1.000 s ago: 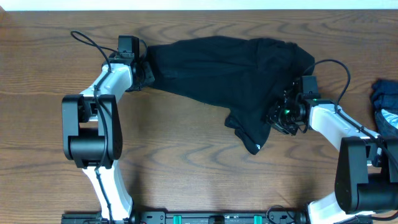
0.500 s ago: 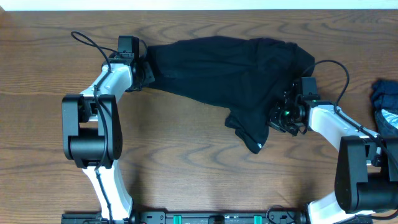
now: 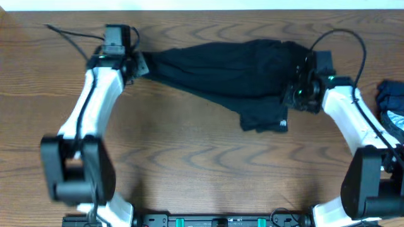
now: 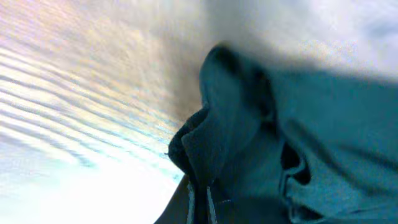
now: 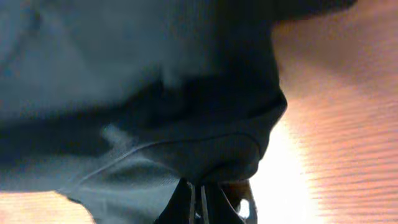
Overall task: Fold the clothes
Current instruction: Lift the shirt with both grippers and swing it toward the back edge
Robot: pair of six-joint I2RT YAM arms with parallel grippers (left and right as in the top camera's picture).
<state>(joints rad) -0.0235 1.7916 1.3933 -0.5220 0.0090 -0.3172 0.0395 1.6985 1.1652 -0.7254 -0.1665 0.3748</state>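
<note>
The black top point(image 3: 227, 69) is stretched in a band between my two grippers above the wooden table, with a flap hanging down at its lower right. My left gripper point(image 3: 140, 63) is shut on its left end; in the left wrist view the dark fabric point(image 4: 292, 137) bunches over the shut jaws point(image 4: 199, 202). My right gripper point(image 3: 295, 93) is shut on its right end; the right wrist view shows the fabric point(image 5: 186, 124) folded over the shut jaws point(image 5: 198, 202).
A dark blue bundle with grey-white patches point(image 3: 392, 107) lies at the table's right edge, beside the right arm. The wooden table point(image 3: 189, 170) runs bare in front of the top. A black cable point(image 3: 63, 31) trails from the left arm at the back.
Both grippers have moved toward the back and lifted the top. The left arm swung left, the right gripper rose from lower right, and the fabric is pulled tauter.
</note>
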